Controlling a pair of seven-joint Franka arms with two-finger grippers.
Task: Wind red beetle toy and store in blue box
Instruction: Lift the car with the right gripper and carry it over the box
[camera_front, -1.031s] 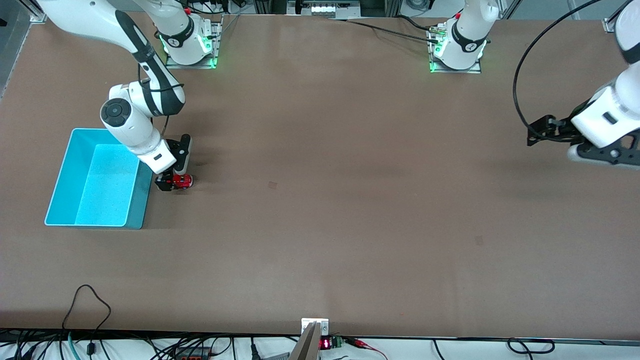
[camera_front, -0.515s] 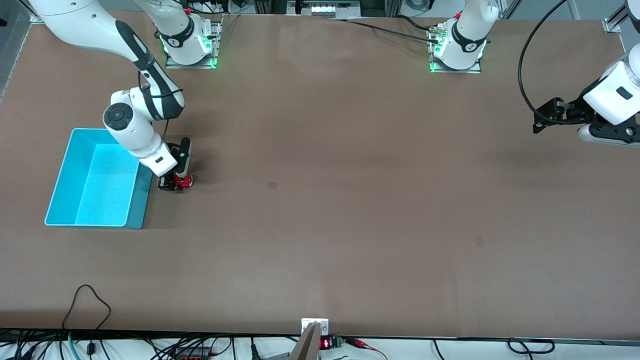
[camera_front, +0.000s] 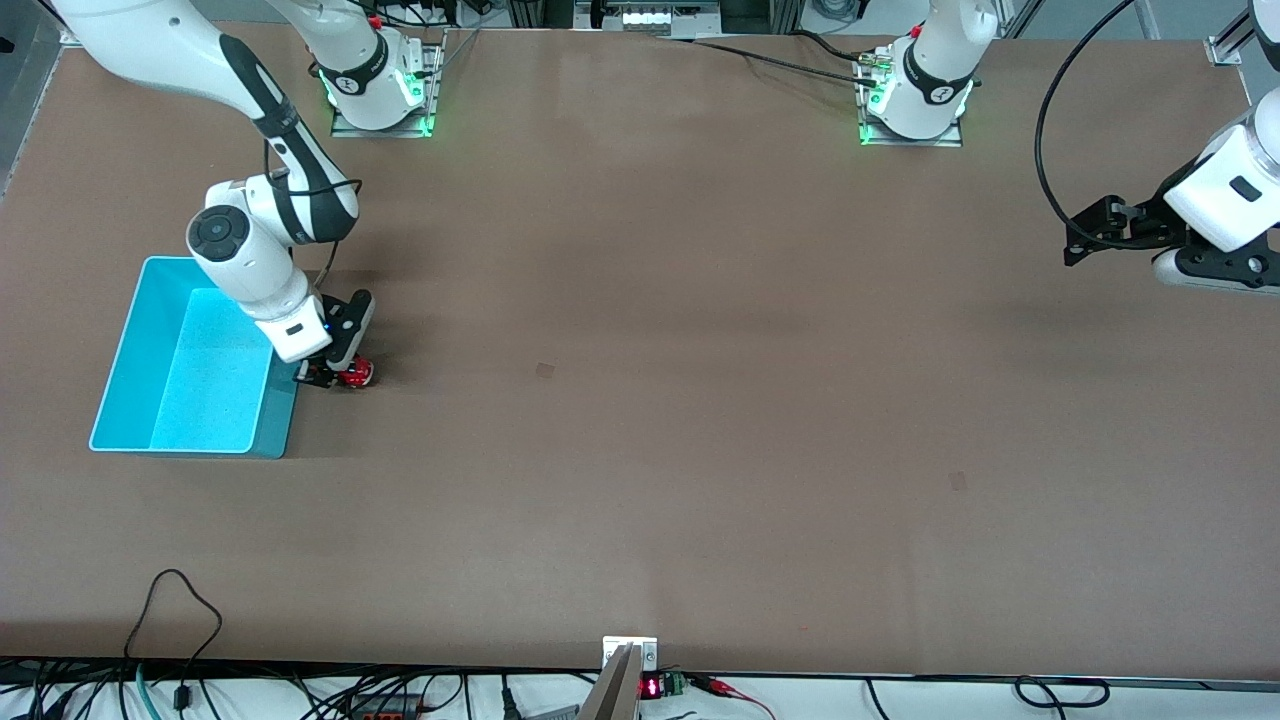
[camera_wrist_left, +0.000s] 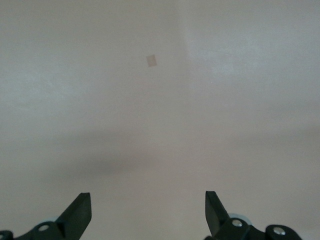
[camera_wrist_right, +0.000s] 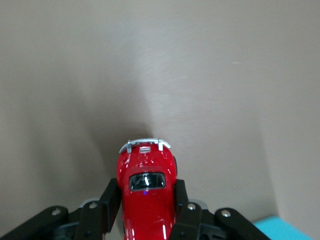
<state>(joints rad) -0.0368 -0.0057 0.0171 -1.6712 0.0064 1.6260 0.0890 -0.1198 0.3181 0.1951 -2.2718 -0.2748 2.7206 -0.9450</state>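
The red beetle toy is a tiny glossy red car, gripped at table level right beside the blue box, at the wall that faces the left arm's end. My right gripper is shut on the toy's sides; the right wrist view shows the red body between the black fingers, its silvery bumper pointing away from the wrist. The blue box is light cyan and holds nothing. My left gripper is open and empty, raised over the table at the left arm's end; its fingertips show only bare table.
The brown table spreads wide between the arms. A small darker square mark lies near the middle. Cables and a small device sit at the table edge nearest the front camera.
My right gripper has carried the red toy a little toward the blue box and turned slightly. My left arm pulled back toward its end of the table and rose, then held still.
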